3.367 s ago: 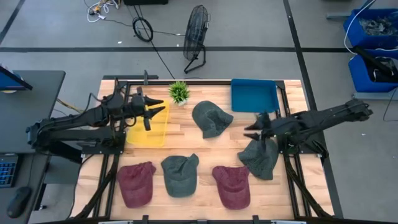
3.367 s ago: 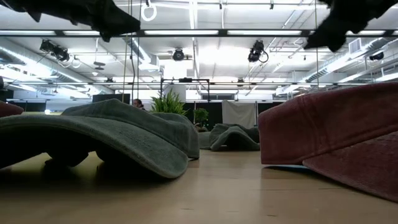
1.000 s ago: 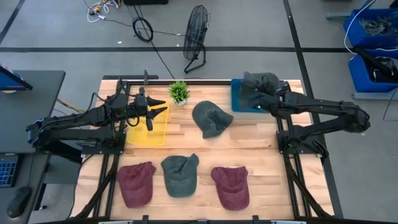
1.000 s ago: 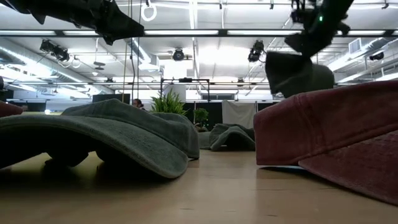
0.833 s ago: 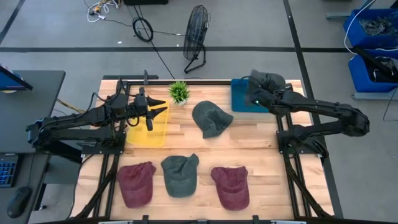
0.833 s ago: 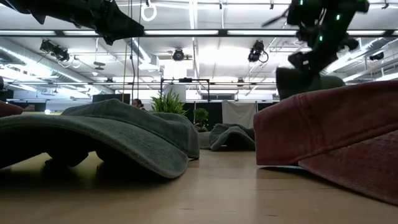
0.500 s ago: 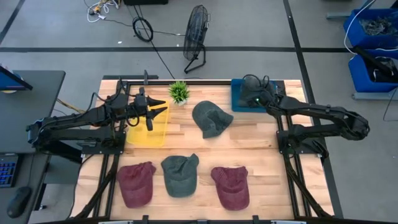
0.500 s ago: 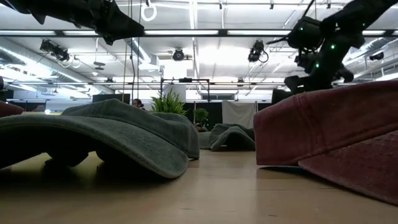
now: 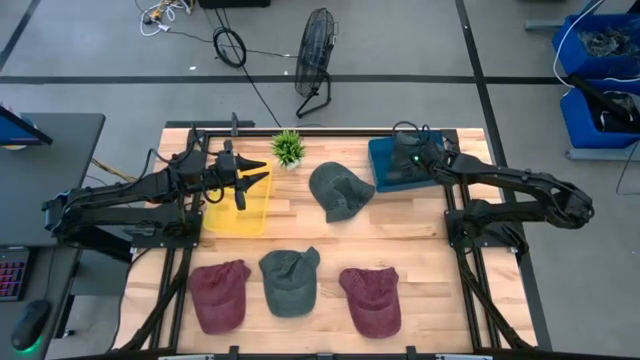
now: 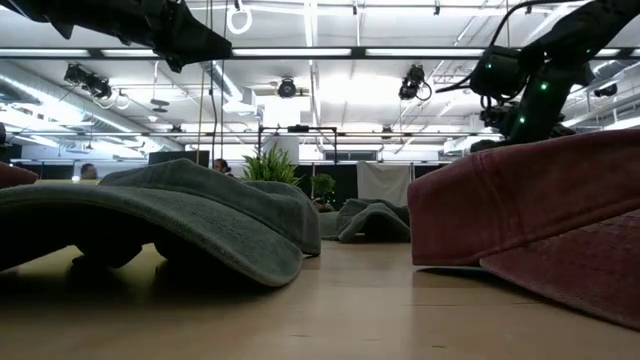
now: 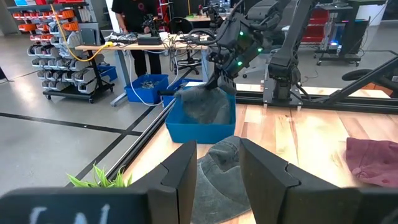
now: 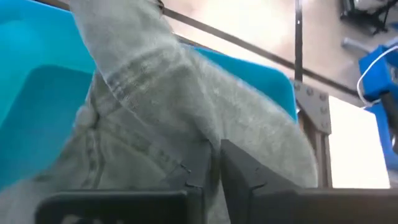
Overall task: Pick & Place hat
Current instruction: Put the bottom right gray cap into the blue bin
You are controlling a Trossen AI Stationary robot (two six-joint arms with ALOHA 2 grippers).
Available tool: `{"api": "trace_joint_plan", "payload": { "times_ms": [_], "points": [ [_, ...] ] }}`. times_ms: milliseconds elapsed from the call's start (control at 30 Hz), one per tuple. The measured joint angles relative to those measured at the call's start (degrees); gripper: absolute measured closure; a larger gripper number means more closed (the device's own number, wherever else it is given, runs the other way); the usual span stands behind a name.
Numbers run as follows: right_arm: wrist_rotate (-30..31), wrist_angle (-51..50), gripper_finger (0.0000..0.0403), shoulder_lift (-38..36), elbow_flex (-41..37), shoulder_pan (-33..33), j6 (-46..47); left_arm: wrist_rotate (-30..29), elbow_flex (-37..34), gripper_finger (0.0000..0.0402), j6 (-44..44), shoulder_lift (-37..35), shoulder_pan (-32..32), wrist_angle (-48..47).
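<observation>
A grey-green hat [image 9: 402, 165] lies in the blue bin [image 9: 378, 158] at the table's far right, with my right gripper [image 9: 408, 156] down on it and shut on its cloth. The left wrist view shows this hat [image 11: 205, 106] heaped in the bin [image 11: 199, 132]. Another grey-green hat [image 9: 338, 190] rests at mid-table. Along the near edge lie a dark red hat [image 9: 218, 293], a grey-green hat [image 9: 289, 281] and a second dark red hat [image 9: 373, 298]. My left gripper [image 9: 245, 180] hovers open above the yellow bin [image 9: 238, 210]. My right gripper pinches a raised fold of the hat's cloth [image 12: 211, 134] between its two fingers [image 12: 239, 168]. It comes from above, slanting down into the bin. The hat sits in the blue bin, its cloth drawn up toward the fingers.
A small potted plant [image 9: 288, 148] stands at the far edge between the two bins. A fan [image 9: 316, 55] stands on the floor beyond the table. Bare wood lies between the mid-table hat and the near row. A person [image 11: 134, 15] stands at a bench in the room.
My right gripper has gone down and toward the far edge, from above the table's right side into the blue bin. The grey-green hat has gone with it, from lying on the table to lying in the bin.
</observation>
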Motion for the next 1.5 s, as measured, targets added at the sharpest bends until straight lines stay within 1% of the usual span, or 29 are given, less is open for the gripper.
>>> {"api": "trace_joint_plan", "payload": {
  "times_ms": [167, 233, 367, 433, 467, 600, 633, 667, 800, 833, 900, 1133, 1267, 1300, 1367, 1500],
  "points": [
    [-0.03, 3.27, 0.032, 0.0, 0.0, -0.2, -4.81, 0.02, 0.0, 0.0278, -0.02, 0.0, 0.0, 0.0],
    [-0.34, 4.8, 0.0303, 0.0, 0.01, -0.16, -5.39, 0.01, 0.0, 0.0278, -0.02, 0.0, 0.0, 0.01],
    [-6.65, 5.13, 0.0281, 0.0, 1.62, -0.17, -5.56, 0.02, 0.0, 0.0278, 0.0, 0.0, 0.0, 0.0],
    [-6.27, 4.33, 0.0279, 0.0, 2.23, -0.1, -5.7, 0.02, 0.0, 0.0278, 0.0, 0.0, 0.0, 0.0],
    [-4.39, 3.87, 0.028, 0.0, 2.35, -0.1, -5.7, 0.02, 0.0, 0.0278, 0.0, 0.0, 0.0, 0.0],
    [7.89, 1.21, 0.0299, 0.0, 2.4, -0.49, -5.52, 0.02, 0.0, 0.0278, 0.0, 0.0, 0.0, -0.02],
    [9.54, 0.57, 0.0308, 0.0, 2.4, -0.84, -4.9, 0.02, 0.0, 0.0278, 0.0, 0.0, 0.01, -0.01],
    [9.83, 0.29, 0.0319, 0.0, 2.4, -1.25, -4.24, 0.02, 0.0, 0.0278, 0.0, 0.0, 0.0, 0.0],
    [3.2, 0.44, 0.0385, 0.95, 2.4, -2.81, -1.57, 0.01, -0.01, 0.0278, 0.0, 0.0, 0.01, -0.01],
    [2.13, 0.59, 0.0393, 1.57, 2.3, -2.85, -1.72, 0.02, 0.0, 0.0278, 0.0, 0.0, 0.0, -0.02],
    [1.79, 1.77, 0.0392, 3.03, 1.28, -2.83, -1.77, 0.02, 0.0, 0.0278, 0.0, 0.0, 0.02, -0.02],
    [0.35, 2.84, 0.0397, 9.74, -0.83, -2.83, 3.01, 0.02, -0.02, 0.0278, 0.02, 0.0, 0.02, -0.07],
    [-3.74, 2.7, 0.0399, 12.24, -0.83, -2.85, 3.77, 0.01, -0.02, 0.0278, 0.02, 0.0, 0.01, -0.12],
    [-3.92, 2.64, 0.04, 12.77, -0.85, -2.83, 3.73, 0.02, -0.02, 0.0278, 0.02, 0.0, 0.01, -0.19],
    [-3.44, 2.8, 0.04, 13.19, -0.85, -2.81, 3.27, 0.02, -0.02, 0.0278, 0.02, 0.0, 0.0, -0.44],
    [-0.59, 1.76, 0.0399, 12.72, -0.19, -2.77, 1.98, 0.02, -0.02, 0.0278, 0.02, -0.02, 0.01, -0.45]
  ]
}}
